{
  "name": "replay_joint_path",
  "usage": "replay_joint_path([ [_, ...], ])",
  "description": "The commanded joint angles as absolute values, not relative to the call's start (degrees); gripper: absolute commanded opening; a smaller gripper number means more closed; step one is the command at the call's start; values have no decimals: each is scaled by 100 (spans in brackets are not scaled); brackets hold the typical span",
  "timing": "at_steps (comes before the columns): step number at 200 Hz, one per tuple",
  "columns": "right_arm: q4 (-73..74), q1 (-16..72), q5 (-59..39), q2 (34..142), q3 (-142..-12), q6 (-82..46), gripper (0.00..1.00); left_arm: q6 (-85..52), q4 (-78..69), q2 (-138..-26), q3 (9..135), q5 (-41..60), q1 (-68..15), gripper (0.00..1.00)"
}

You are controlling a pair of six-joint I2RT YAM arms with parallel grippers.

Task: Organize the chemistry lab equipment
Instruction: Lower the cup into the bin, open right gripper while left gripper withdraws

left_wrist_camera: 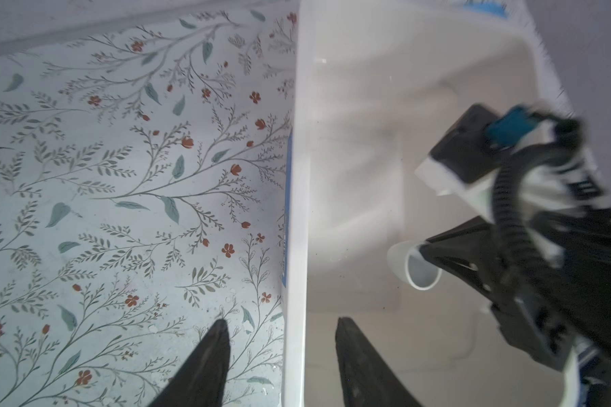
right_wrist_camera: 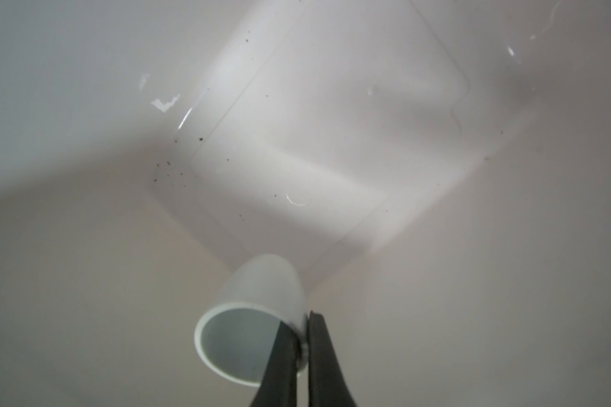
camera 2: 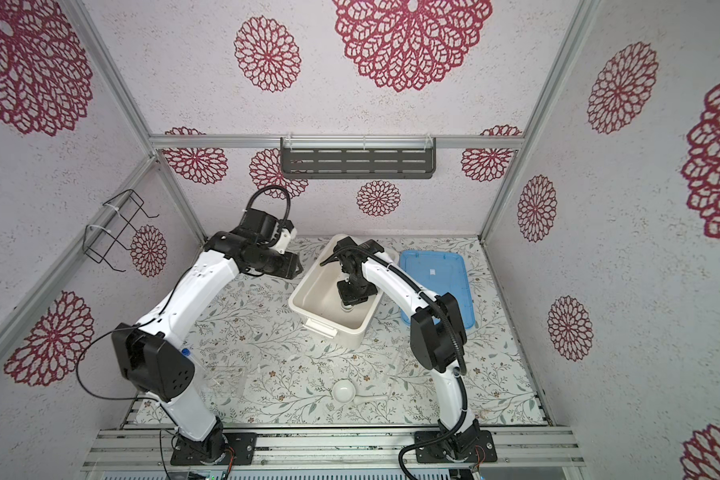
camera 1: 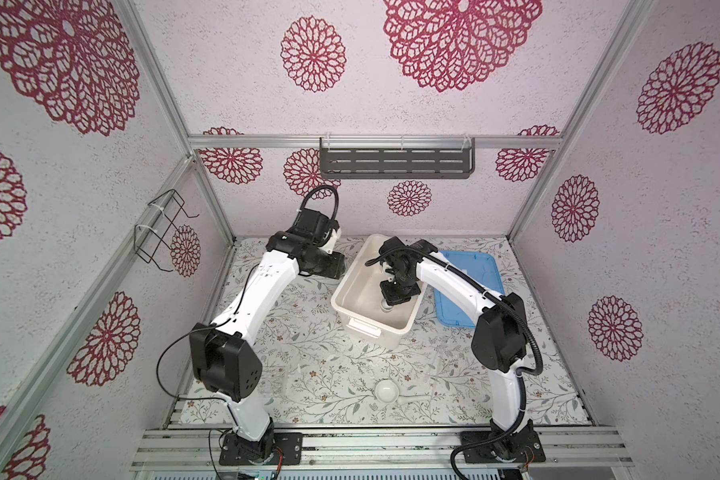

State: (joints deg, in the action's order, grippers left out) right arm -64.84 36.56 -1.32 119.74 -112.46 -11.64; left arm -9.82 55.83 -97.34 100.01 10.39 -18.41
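1 bowl (right_wrist_camera: 261, 289), likely light, slick and brittle, hangs rim-pinched in my clenched right fingers (right_wrist_camera: 320, 359); left fingers (left_wrist_camera: 212, 363) gape empty astride the tub (left_wrist_camera: 297, 176) wall.

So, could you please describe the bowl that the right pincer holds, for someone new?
Find the big white tub mid-table. Inside it, the right pincer pinches a small white bowl by its rim. Unlike the second bowl upright on the floral mat, this one hangs tilted.
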Motion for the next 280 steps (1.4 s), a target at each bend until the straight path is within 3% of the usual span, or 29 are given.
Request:
replay_joint_path([
  [1, -6787, 3656, 30, 12006, -11474, -1, 0, -1504, 5260, -9296, 9623, 1772, -1481, 53],
  [49, -7106, 3701, -88, 12423, -11573, 1426, 0, -1862, 5368, -8623, 9092, 2050, -1043, 52],
  [135, -7263, 3744, 418, 13025, -11619, 1623, 0, -1819, 5540, -7860, 8767, 1859, -855, 53],
  [175, -7206, 3799, 613, 13052, -11607, 1529, 25, -1852, 5544, -7893, 8775, 2074, -804, 54],
  [280, -7453, 3932, 991, 11727, -12477, 757, 40, -2019, 5558, -7452, 8604, 1545, -738, 60],
])
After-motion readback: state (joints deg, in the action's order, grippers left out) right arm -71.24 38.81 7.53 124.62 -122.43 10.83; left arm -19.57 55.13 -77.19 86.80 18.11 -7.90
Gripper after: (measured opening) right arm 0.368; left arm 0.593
